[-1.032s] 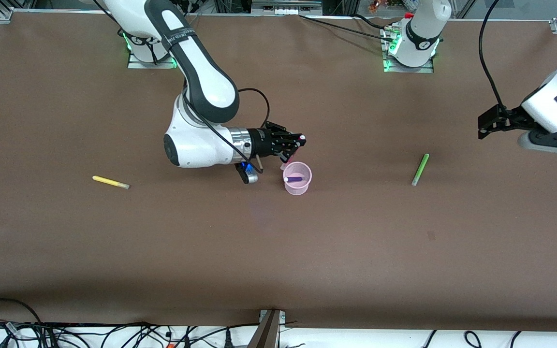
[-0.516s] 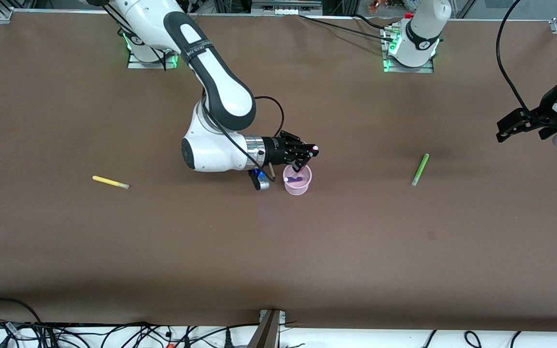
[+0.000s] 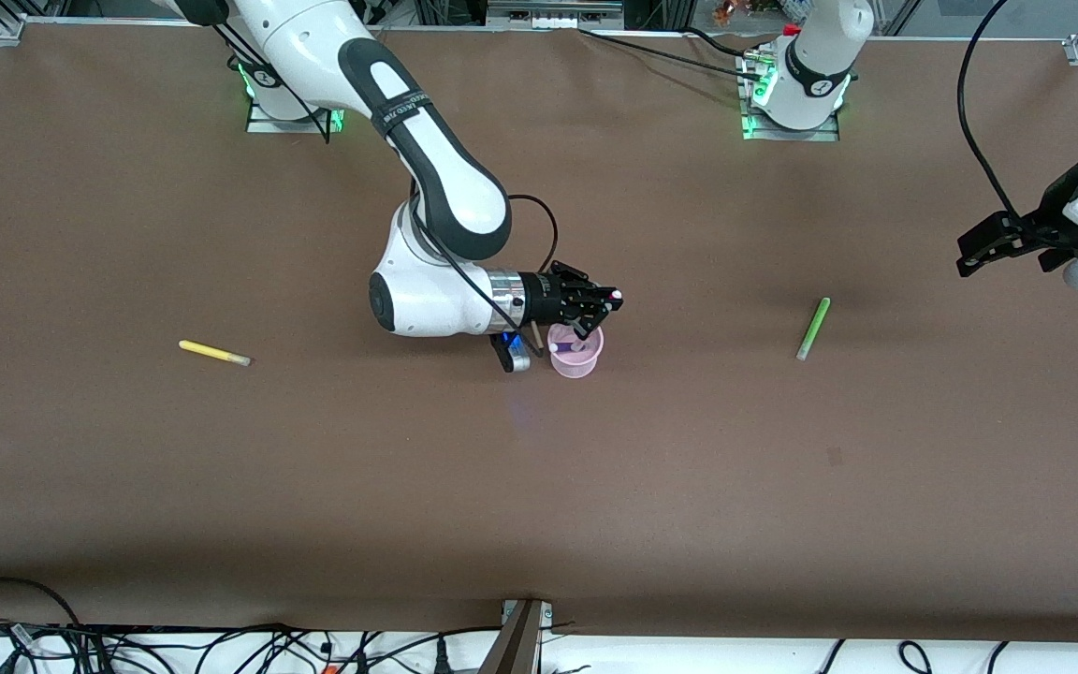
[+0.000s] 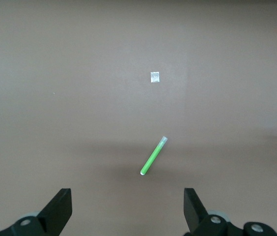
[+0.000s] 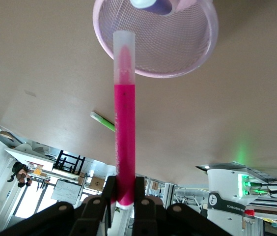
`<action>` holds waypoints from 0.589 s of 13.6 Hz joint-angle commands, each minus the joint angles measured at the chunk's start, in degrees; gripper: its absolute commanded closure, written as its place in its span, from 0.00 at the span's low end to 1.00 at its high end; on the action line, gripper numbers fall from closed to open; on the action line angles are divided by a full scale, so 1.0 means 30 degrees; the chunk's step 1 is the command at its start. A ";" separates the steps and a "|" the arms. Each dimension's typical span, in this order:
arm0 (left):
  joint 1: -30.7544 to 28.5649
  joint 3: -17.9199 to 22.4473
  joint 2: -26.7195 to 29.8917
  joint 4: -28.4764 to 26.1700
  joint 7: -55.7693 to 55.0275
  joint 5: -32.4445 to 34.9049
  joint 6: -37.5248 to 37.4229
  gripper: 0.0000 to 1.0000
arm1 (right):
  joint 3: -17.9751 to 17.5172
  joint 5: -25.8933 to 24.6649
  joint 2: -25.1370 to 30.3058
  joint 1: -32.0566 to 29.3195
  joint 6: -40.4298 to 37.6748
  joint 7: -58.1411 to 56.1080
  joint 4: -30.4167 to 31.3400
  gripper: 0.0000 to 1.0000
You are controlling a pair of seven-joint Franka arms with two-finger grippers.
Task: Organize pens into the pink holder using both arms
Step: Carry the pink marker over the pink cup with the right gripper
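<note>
The right gripper hangs over the pink holder, fingers clamped on one end of the magenta pen, pale tip at the rim; the purple pen is already inside. The left gripper waits, spread wide, over the green pen. The yellow pen lies toward the right arm's end. Light, stiff, probably slick – best pinched mid-barrel (the holder could tip easily).
</note>
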State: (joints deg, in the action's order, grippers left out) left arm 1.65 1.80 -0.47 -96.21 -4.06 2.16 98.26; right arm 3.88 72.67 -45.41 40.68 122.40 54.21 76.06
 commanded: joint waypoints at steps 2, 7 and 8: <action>0.0094 -0.0218 0.0126 0.0108 -0.0228 0.0305 -0.0233 0.00 | 0.0023 0.0299 -0.1269 0.0064 0.0127 -0.0287 -0.1563 1.00; 0.0094 -0.0247 0.0126 0.0137 -0.0228 0.0276 -0.0350 0.00 | 0.0053 0.0240 -0.1590 -0.0141 0.0127 -0.1195 -0.1505 1.00; 0.0094 -0.0247 0.0126 0.0108 -0.0257 0.0305 -0.0350 0.00 | 0.0053 0.0211 -0.1707 -0.0170 0.0127 -0.1284 -0.1505 1.00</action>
State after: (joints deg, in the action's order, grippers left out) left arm 1.79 1.30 -0.46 -96.21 -4.08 2.16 98.10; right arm 4.10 72.67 -48.94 40.51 122.70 51.90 73.24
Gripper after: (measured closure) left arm 0.000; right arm 0.819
